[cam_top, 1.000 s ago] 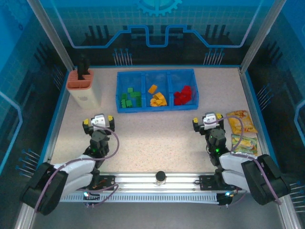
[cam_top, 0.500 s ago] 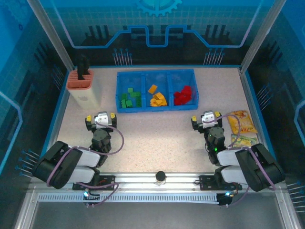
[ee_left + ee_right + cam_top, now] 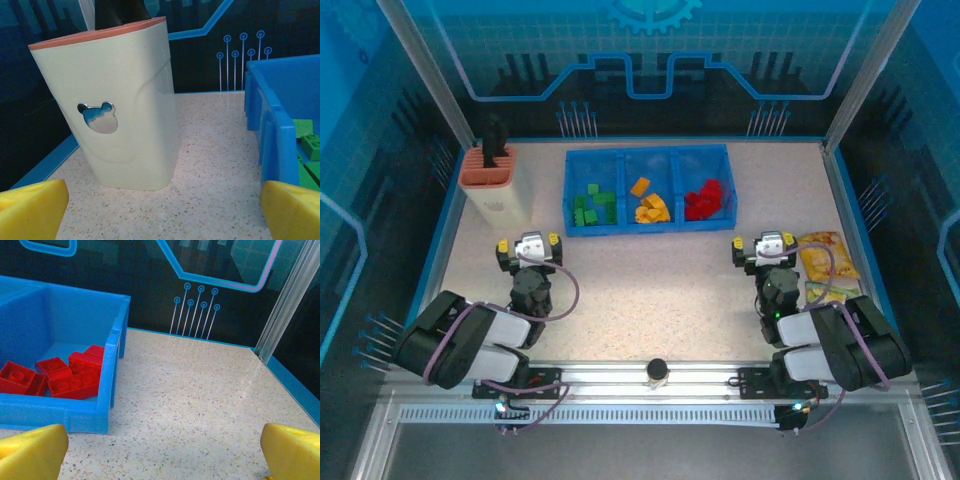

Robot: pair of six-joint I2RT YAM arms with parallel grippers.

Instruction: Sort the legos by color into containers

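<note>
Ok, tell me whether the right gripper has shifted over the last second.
Yes. The right gripper has slid rightward, closer to the yellow snack packet beside it.

The right gripper (image 3: 772, 244) has shifted right, closer to the snack packets (image 3: 826, 256).

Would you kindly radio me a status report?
Left claw, right claw open, empty. Green legos, orange legos, red legos sorted in blue tray. Nothing blocking.

High rear overview, two low wrist views.
All face 12 o'clock; every view shares the blue tray (image 3: 620, 229).
</note>
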